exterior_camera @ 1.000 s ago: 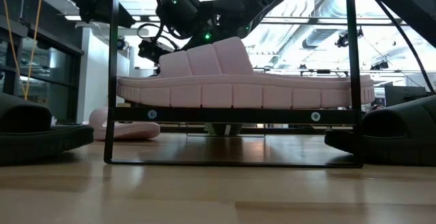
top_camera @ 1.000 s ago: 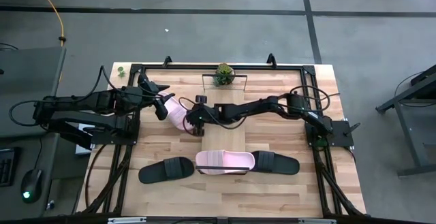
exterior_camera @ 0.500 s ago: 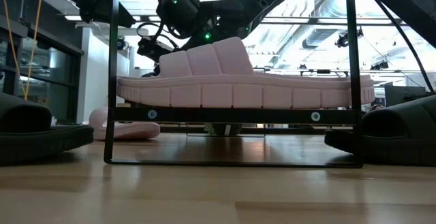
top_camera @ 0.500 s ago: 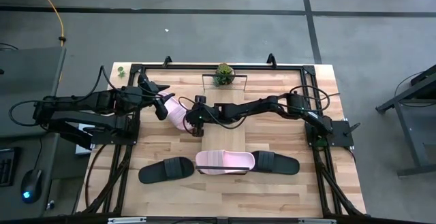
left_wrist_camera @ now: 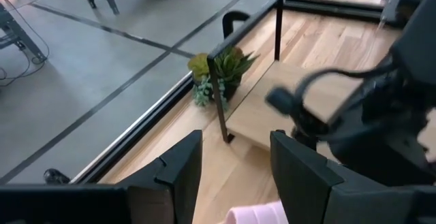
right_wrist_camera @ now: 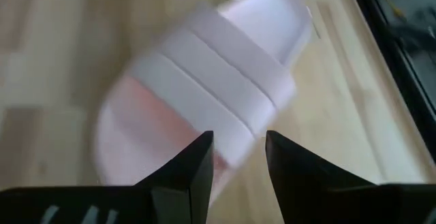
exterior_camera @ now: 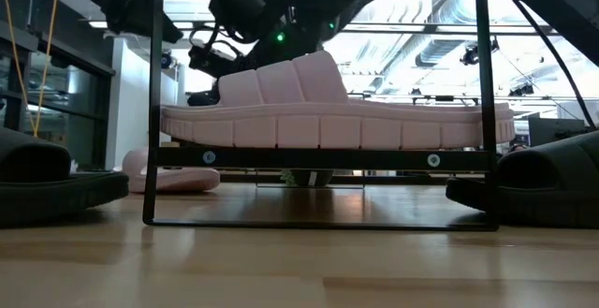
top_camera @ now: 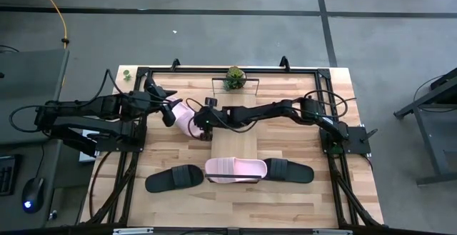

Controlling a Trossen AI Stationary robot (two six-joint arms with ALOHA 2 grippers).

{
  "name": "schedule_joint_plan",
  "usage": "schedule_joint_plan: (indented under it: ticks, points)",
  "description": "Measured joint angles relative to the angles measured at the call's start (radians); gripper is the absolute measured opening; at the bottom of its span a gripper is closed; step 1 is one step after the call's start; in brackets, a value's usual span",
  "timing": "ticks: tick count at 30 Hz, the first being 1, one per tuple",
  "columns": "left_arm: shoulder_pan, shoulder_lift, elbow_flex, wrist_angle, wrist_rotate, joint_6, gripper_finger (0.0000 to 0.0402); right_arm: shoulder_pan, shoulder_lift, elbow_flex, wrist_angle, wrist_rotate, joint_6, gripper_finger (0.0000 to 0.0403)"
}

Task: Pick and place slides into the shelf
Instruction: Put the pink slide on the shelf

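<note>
Closest to me, one pale pink slide [top_camera: 235, 168] already lies across the near end of the shelf [top_camera: 239, 142]. A black slide [top_camera: 173, 178] sits on the table at its left and another black slide [top_camera: 289, 171] at its right, both still off the board.

Farther in, the right gripper [top_camera: 202, 118] has crept a little toward the second pink slide [top_camera: 183, 118] over the last second. That slide lies flat on the table just left of the shelf and has not moved. In the right wrist view its strap fills the frame just beyond the fingers [right_wrist_camera: 194, 163], which stand narrowly apart with nothing between them. I judge this to be the approach for the next pick, with no grasp made yet.

The left gripper [top_camera: 170, 113] hovers at the slide's other side, fingers apart and empty.

The plank table [top_camera: 300, 192] carries a small potted plant [top_camera: 234, 76] at the shelf's far end. Beyond it is grey floor crossed by dark lines, with a yellow cable [top_camera: 57, 13] trailing at the left.
</note>
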State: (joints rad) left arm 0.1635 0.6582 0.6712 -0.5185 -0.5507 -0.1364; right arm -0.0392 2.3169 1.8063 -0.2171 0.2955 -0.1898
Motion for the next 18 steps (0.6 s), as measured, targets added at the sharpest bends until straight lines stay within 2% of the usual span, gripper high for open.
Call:
schedule_joint_plan:
  ticks: [3,7,14,18]
  points:
    - [0.001,0.0,0.0,-0.031,0.0,-0.004,0.0156,0.0,0.0,0.071,-0.144,0.064,0.033,0.0124]
    - [0.001,0.0,0.0,-0.063,0.0,-0.027,0.0156,-0.001,-0.001,0.136,-0.26,0.075,0.062,0.0124]
    - [0.005,0.0,0.0,-0.141,-0.061,-0.064,0.0156,-0.003,-0.001,0.198,-0.28,0.072,0.053,0.0124]
    - [0.079,-0.006,0.0,-0.199,-0.049,-0.081,0.0156,-0.017,-0.001,0.228,-0.296,0.071,0.034,0.0124]
